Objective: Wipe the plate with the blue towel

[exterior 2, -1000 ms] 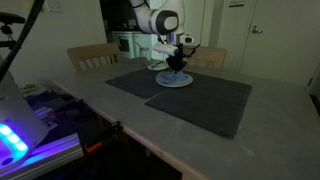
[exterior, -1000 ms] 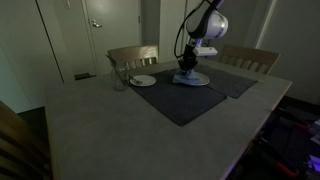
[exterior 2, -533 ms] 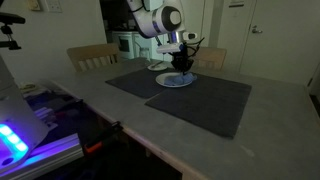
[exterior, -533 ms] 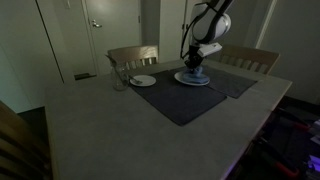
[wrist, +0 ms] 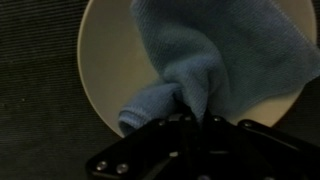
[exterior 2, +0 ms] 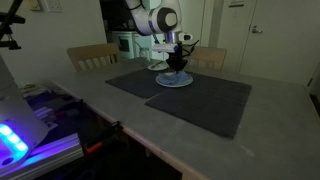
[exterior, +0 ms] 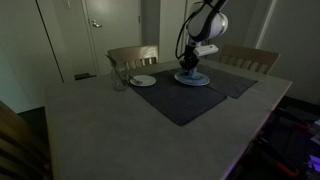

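Claw (wrist: 195, 116) clenched on blue towel (wrist: 220, 50) atop plate (wrist: 105, 60); one rim side bare, opposite seemingly covered.

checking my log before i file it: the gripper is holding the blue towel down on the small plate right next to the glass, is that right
Not quite. In an exterior view the gripper holds the blue towel on the larger plate, well away from the glass. The small plate beside the glass has a utensil on it.
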